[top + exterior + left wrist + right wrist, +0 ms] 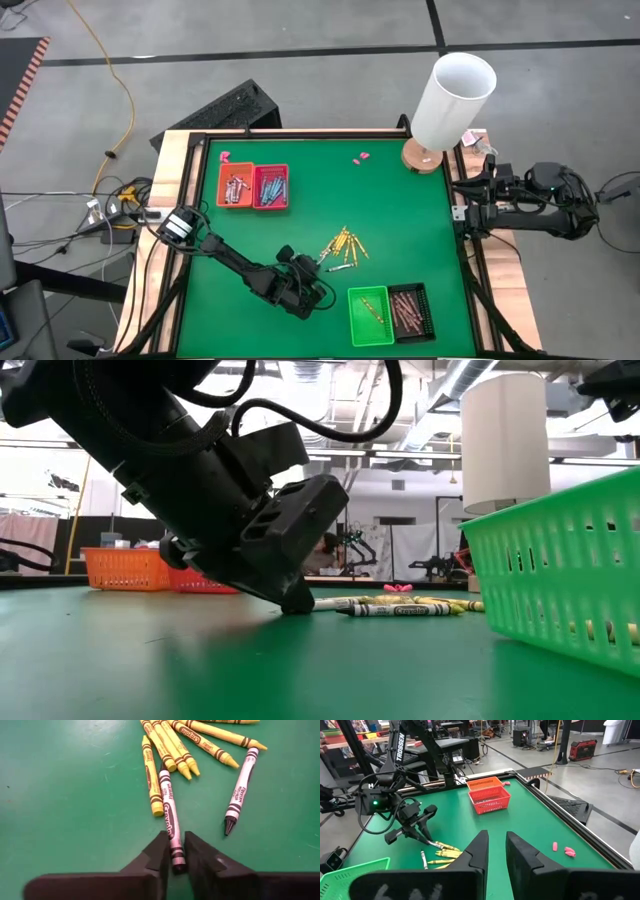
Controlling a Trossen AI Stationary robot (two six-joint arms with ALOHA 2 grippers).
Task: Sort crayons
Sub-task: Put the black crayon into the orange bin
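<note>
A loose pile of yellow crayons [345, 243] and two grey crayons lies on the green table [400, 220], near the middle. My left gripper [320, 276] reaches down at the pile's near left side. Its tips [297, 603] are at the table, shut on the end of one grey crayon [169, 815]. The other grey crayon [238, 795] and the yellow crayons [170, 750] lie flat beside it. My right gripper [497, 851] waits at the table's right edge, its fingers a narrow gap apart and empty. My left gripper pinches the grey crayon's dark-tipped end [175, 852] between its two fingertips. The fingers slant down from the table's near left side and run along the crayon. The crayon lies flat on the table, its other end pointing into the yellow pile.
An orange tray [237, 186] and a red tray [271, 186] with crayons stand at the far left. A green tray [370, 316] and a black tray [410, 310] stand at the near right. A white cylinder [452, 100] on a wooden base stands far right. Pink scraps [361, 157] lie nearby.
</note>
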